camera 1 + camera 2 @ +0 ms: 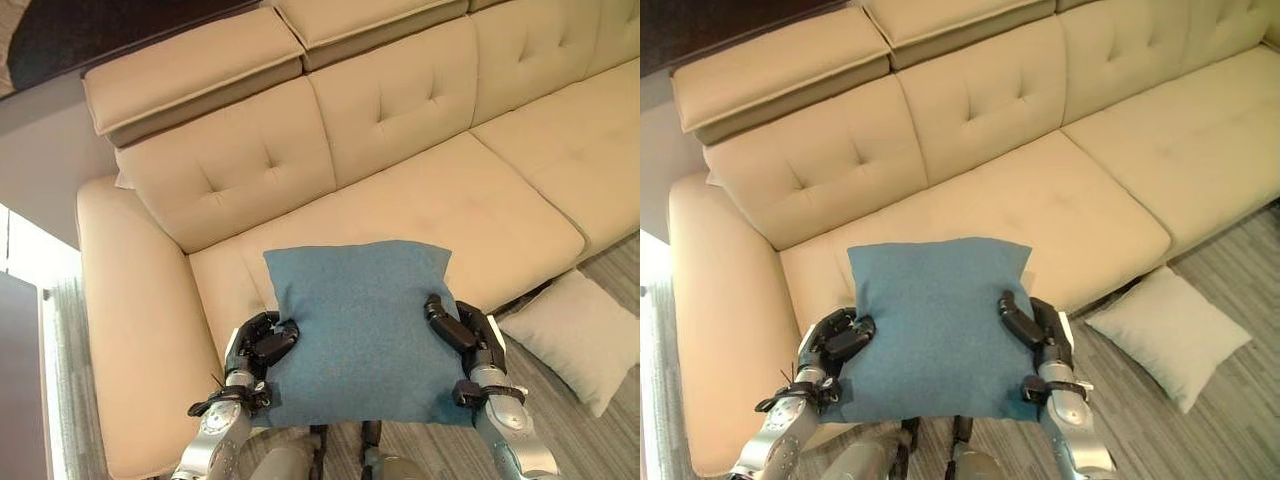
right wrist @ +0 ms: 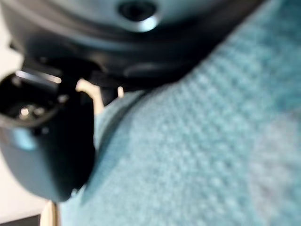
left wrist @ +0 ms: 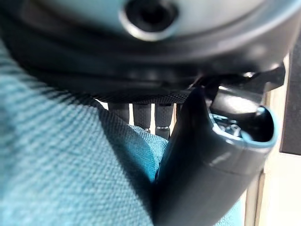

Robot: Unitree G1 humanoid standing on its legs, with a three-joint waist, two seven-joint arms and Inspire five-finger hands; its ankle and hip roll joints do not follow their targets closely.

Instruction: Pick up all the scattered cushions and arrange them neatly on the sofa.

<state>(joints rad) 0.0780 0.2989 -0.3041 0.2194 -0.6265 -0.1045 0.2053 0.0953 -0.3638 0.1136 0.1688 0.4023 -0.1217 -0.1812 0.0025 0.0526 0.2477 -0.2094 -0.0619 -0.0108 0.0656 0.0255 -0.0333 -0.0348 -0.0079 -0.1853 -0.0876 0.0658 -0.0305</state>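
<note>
The square teal-blue woven-fabric cushion [image 1: 362, 335] sits in the lower centre of the head views, held up between both hands, its far edge over the front of the beige tufted leather sofa [image 1: 450, 200]. It looks light and plump, and soft enough to sag or fold if taken by one corner, so opposite side edges are the sensible holds. The left hand [image 1: 262, 345] pinches the left edge, thumb curled on top and fingers [image 3: 141, 115] beneath the cloth, as its wrist view shows; the right hand [image 1: 462, 330] clamps the right edge likewise, thumb lying across the top face. The coarse weave should not slip easily. At the lower right of the frame, a second square cream fabric cushion [image 1: 580, 335] lies on the grey striped carpet [image 1: 600, 440], just beside the sofa's base, not yet picked up.
</note>
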